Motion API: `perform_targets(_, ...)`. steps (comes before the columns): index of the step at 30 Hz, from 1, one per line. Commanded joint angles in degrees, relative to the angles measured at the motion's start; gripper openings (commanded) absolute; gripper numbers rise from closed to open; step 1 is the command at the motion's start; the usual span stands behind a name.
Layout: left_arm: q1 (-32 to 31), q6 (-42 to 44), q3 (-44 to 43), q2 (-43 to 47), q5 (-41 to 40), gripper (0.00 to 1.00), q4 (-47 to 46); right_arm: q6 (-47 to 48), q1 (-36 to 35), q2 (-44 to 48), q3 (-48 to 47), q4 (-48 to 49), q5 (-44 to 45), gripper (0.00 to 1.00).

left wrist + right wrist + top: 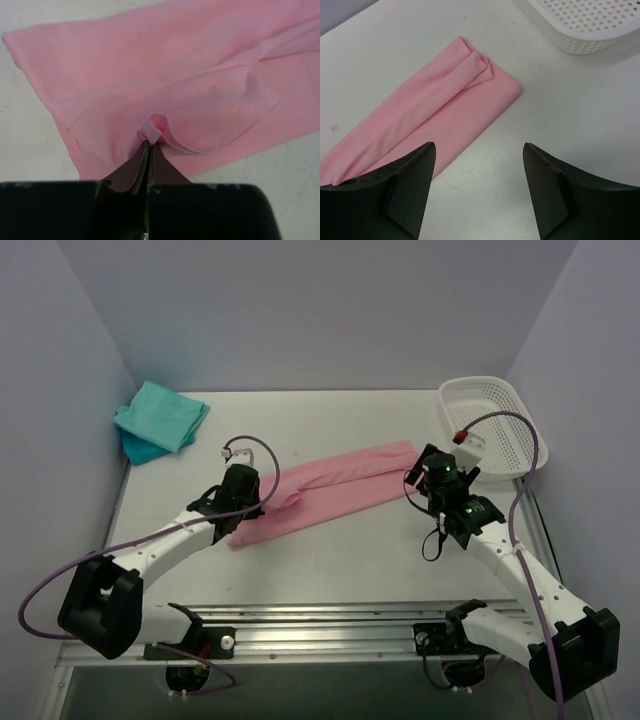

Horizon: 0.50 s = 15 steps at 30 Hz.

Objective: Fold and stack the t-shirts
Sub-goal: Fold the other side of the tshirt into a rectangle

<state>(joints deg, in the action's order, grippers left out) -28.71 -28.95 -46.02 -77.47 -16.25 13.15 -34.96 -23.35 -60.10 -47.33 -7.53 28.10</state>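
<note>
long-folded light pink cloth t-shirt (340,490) lies on white table (330,570). left gripper (150,145) pinches one end's fold tight; right gripper (477,146) gapes wide w/ nothing, by other end. best: grip that end square & lift both evenly.

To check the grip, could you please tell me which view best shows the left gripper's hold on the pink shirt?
The left wrist view: the left gripper is shut on a small fold of the pink shirt. In the top view the pinch itself is hidden; the right wrist view shows only the shirt's other end.
</note>
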Motion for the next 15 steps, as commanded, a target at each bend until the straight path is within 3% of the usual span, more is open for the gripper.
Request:
perform_targets(1, -2.3, -2.3, 3.3, 3.6, -3.6, 0.03, 0.0, -1.2, -0.8, 2.5, 1.6, -1.6, 1.3, 0.66)
perform_targets(7, -5.0, -6.2, 3.1, 4.4, -5.1, 0.10, 4.0, -2.1, -1.8, 4.3, 2.9, -3.5, 2.0, 0.66)
perform_targets(8, -5.3, -6.7, 3.1, 4.3, -5.2, 0.27, 5.1, -2.2, -1.9, 4.4, 2.9, -3.7, 2.0, 0.67)
perform_targets(12, -8.2, -9.7, 3.5, 5.0, -6.4, 0.58, 8.5, -2.8, -2.1, 5.5, 3.1, -4.6, 2.8, 0.68)
perform_targets(13, -9.0, -10.7, 3.7, 5.6, -6.9, 0.77, 8.6, -2.9, -2.2, 5.7, 3.2, -4.6, 2.8, 0.68)
perform_targets(15, -11.4, -12.4, 4.1, 8.0, -9.7, 0.82, 10.6, -3.2, -2.3, 5.6, 3.4, -4.3, 2.8, 0.68)
